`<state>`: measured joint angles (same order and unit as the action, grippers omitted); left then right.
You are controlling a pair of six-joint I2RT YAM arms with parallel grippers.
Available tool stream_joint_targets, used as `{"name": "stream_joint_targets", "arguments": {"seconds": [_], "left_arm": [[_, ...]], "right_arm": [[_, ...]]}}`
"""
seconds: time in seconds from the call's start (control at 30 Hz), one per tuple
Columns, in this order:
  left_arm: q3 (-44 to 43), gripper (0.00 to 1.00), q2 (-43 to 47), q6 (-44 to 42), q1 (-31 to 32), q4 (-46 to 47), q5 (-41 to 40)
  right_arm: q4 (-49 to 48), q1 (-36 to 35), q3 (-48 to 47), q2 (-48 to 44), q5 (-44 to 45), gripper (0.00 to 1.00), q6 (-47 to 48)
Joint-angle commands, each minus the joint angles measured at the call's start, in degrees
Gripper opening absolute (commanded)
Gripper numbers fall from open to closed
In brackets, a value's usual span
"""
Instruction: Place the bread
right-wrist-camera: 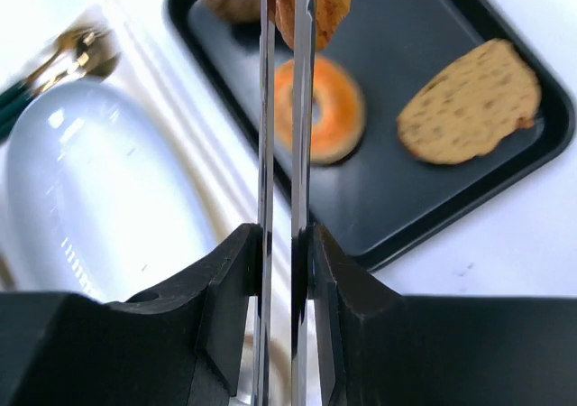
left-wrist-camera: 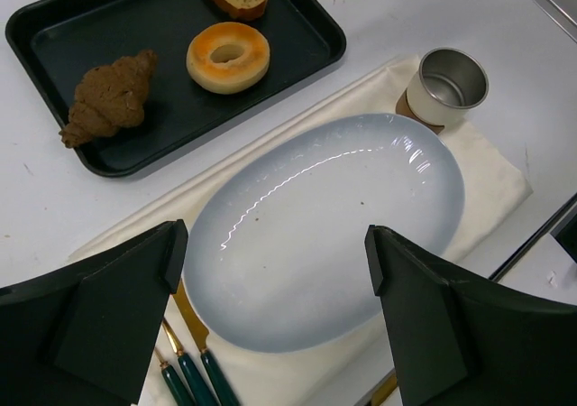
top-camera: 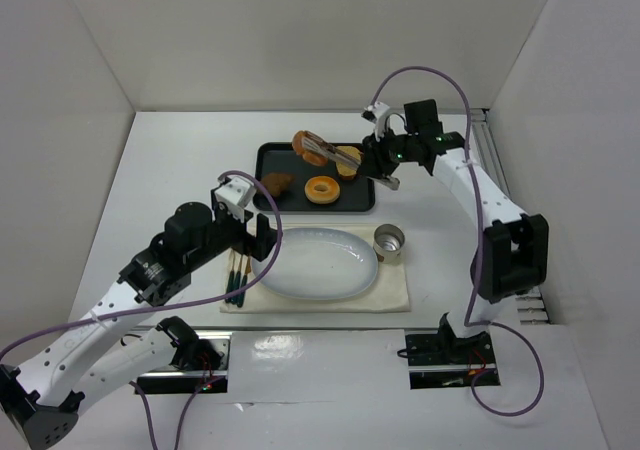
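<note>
The bread [top-camera: 305,143], a glossy reddish-brown oval, is pinched in the tips of metal tongs [top-camera: 325,154] and hangs above the back of the black tray [top-camera: 270,156]. My right gripper [top-camera: 385,160] is shut on the tongs' handles. In the right wrist view the fingers [right-wrist-camera: 236,271] squeeze the two blades [right-wrist-camera: 267,153] together, with the bread [right-wrist-camera: 326,0] at the top edge. My left gripper [top-camera: 268,238] is open and empty, over the left end of the white oval plate [top-camera: 315,265]. In its wrist view [left-wrist-camera: 275,271] the plate [left-wrist-camera: 315,216] lies between the jaws.
On the tray lie a ring donut [top-camera: 322,189], a dark brown lumpy piece [top-camera: 277,181] and a pale tan slice [top-camera: 348,158]. The plate rests on a cream cloth [top-camera: 395,292]. A metal cup [top-camera: 389,240] stands at its right, green-handled cutlery [top-camera: 237,275] at its left.
</note>
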<state>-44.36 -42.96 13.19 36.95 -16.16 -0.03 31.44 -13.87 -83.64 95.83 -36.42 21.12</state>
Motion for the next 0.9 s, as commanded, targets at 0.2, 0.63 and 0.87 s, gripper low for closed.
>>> {"name": "stream_joint_targets", "arguments": {"seconds": [0.2, 0.63, 0.87], "left_arm": [[1.1, 1.00, 3.1, -1.5, 0.1, 3.7, -2.3], [1.6, 1.00, 4.2, -2.0, 0.1, 4.2, -3.8], [1.6, 1.00, 4.2, -2.0, 0.1, 4.2, -4.4]], "right_arm": [[20.3, 1.3, 11.5, -17.0, -10.4, 0.03, 18.5], [27.5, -0.1, 22.1, -22.7, -11.1, 0.02, 33.9], [24.3, -4.6, 25.8, -20.6, -6.7, 0.02, 31.7]]}}
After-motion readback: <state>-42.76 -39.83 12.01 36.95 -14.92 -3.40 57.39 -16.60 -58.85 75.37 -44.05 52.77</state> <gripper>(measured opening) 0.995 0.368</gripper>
